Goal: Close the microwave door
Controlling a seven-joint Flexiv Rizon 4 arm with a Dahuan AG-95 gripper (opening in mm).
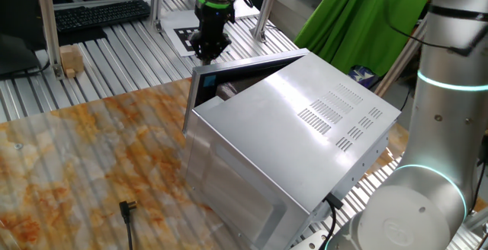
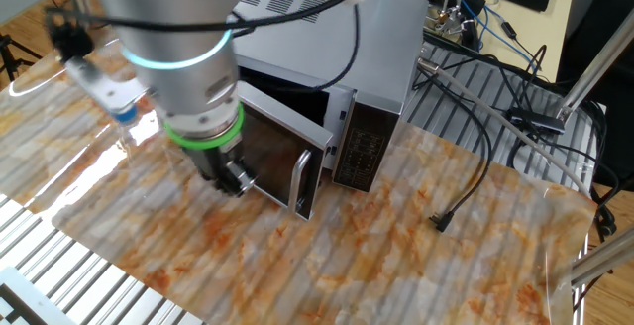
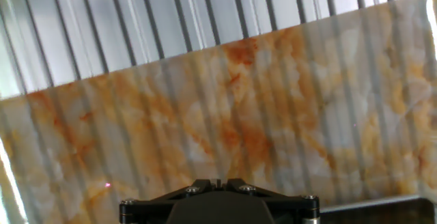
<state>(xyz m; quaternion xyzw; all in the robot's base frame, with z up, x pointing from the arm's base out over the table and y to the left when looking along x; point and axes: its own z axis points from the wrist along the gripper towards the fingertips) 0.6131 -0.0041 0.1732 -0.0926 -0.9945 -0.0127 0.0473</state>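
The microwave (image 1: 305, 136) is a silver box with vent slots; it also shows in the other fixed view (image 2: 327, 28). The microwave door (image 2: 282, 157) stands partly open, its dark window facing outward and its free edge near the black control panel (image 2: 362, 147). In one fixed view its silver rim and part of its dark inner face show. My gripper (image 2: 233, 178) is shut and empty, with its tip against or just off the door's outer face, well above the table. It hangs behind the door's top edge in one fixed view (image 1: 210, 50). The hand view shows the gripper (image 3: 217, 183) over the marbled table.
A loose black cable plug (image 2: 443, 221) lies on the marbled table right of the microwave; it also shows in one fixed view (image 1: 128, 208). The robot's base (image 1: 427, 166) stands beside the microwave. A wooden block (image 1: 71, 59) and a keyboard (image 1: 99, 14) sit on the slatted surface.
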